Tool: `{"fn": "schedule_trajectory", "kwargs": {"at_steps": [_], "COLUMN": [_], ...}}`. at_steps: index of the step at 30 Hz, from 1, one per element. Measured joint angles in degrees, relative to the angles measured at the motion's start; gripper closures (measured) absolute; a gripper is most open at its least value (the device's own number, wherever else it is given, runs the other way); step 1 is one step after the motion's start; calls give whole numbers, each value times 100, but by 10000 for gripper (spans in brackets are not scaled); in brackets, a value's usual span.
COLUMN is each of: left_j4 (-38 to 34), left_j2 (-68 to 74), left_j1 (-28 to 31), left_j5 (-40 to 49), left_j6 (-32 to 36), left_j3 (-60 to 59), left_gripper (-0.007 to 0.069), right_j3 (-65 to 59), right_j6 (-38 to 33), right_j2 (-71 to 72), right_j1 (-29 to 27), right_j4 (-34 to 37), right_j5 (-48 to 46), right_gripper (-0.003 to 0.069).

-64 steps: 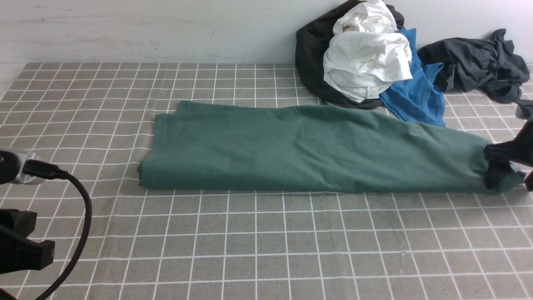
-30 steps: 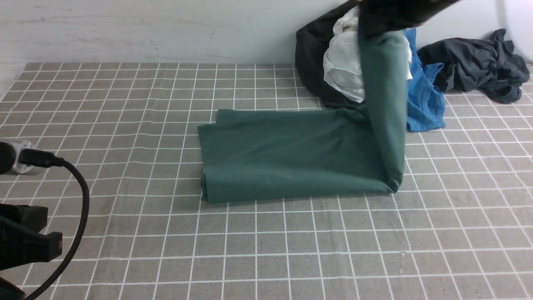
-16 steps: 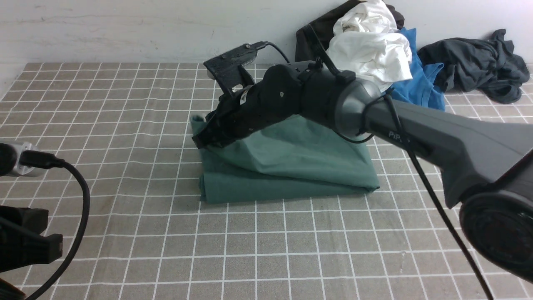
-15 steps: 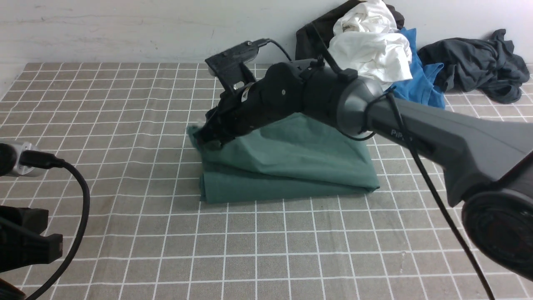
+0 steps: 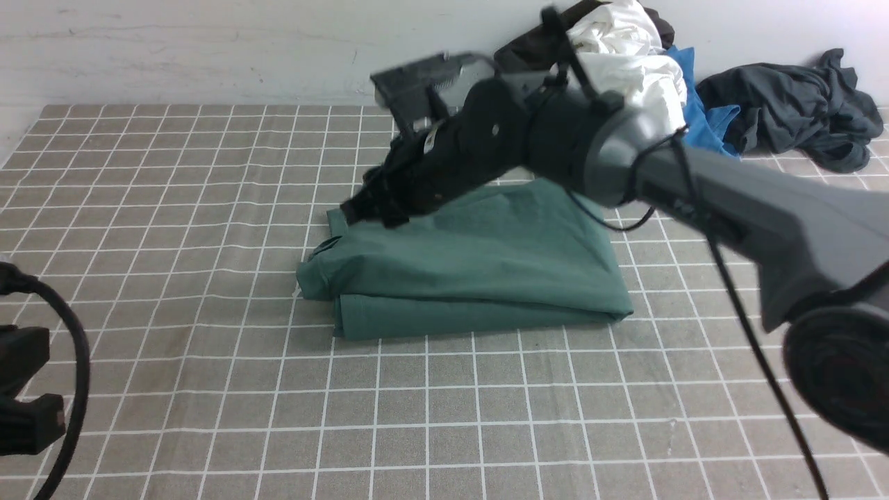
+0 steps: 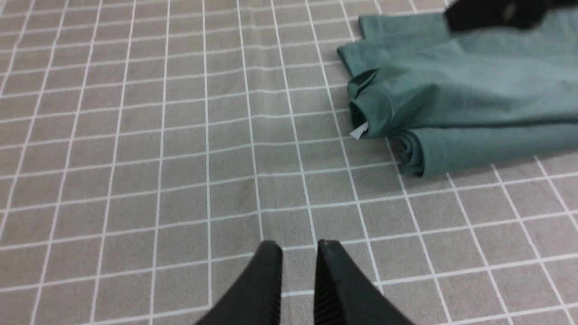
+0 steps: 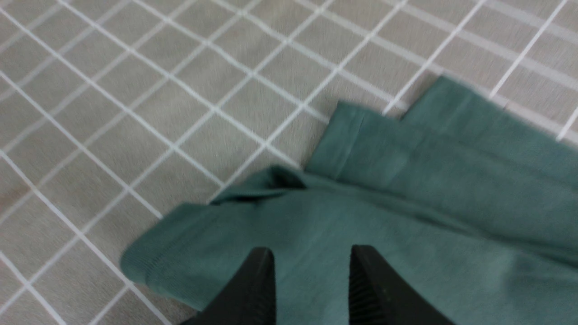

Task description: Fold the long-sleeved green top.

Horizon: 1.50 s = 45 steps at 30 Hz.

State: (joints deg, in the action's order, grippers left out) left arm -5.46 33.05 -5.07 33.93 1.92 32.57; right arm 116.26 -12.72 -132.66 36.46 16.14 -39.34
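Top: we see the green long-sleeved top point(image 5: 472, 271) lying mid-table on the checked cloth point(image 5: 208, 389), doubled over into a compact stack, left edge uneven.
Right gripper point(image 7: 311, 271): hovering just above the upper layer, jaws parted and empty (nothing pinched between them).
Left gripper point(image 6: 298, 257): high over bare cloth, well apart from the garment, jaws nearly together, holding nothing.
Pile: white, blue and dark clothes point(image 5: 625, 76) heaped at the back wall.
Risk: we'd guess a fingertip catching the loose top layer as the arm moves would drag it askew.
Risk two: that protruding corner point(image 5: 316, 267) may splay further if bumped.
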Motion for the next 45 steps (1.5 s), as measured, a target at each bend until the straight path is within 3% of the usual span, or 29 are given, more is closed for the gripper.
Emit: {"fn": "schedule_trajectory", "kwargs": {"at_steps": [1,6,13,17,20,23,26,28,29,32,37,44,45], "left_j4": [-19,-19,-19,37,187,290,307,307,307,307,307,307,307], "left_j2": [-155,-596,-1219,-1804,-2185,-2411,-2592,-2614,-2627,-2631,-2631,-2631,-2631], "left_j1": [0,0,-38,-297,-499,-558,-559,-559,-564,-564,-564,-564,-564], "left_j5": [-28,-109,-366,-792,-1166,-1427,-1792,-1899,-2066,-2136,-2142,-2142,-2142], "left_j6": [13,102,270,423,763,1037,1241,1260,1260,1260,1260,1260,1265], "left_j3": [0,-18,-396,-733,-1073,-1346,-1714,-1781,-1864,-1908,-1920,-1920,-1920], "left_gripper": [526,526,526,526,526,526,526,526,526,526,526,526,526], "right_j3": [0,-11,-46,-21,-1,-1,-18,-83,-401,-886,-2776,-5770,-6300], "right_j6": [-2,-203,-530,-563,-515,-323,344,583,1082,1359,1533,1926,2077], "right_j2": [-329,-726,355,1787,2766,3343,4221,4455,4975,5470,6636,7471,7483], "right_j1": [75,269,269,238,208,203,197,193,193,193,193,193,193], "right_j4": [51,93,-687,-2119,-3138,-3570,-3885,-3877,-3731,-3510,-2993,-2118,-1747], "right_j5": [145,620,627,-91,-1252,-2177,-3196,-3236,-3264,-3288,-3303,-1824,-1510], "right_gripper": [526,639,670,670,670,670,670,670,670,670,670,670,670]}}
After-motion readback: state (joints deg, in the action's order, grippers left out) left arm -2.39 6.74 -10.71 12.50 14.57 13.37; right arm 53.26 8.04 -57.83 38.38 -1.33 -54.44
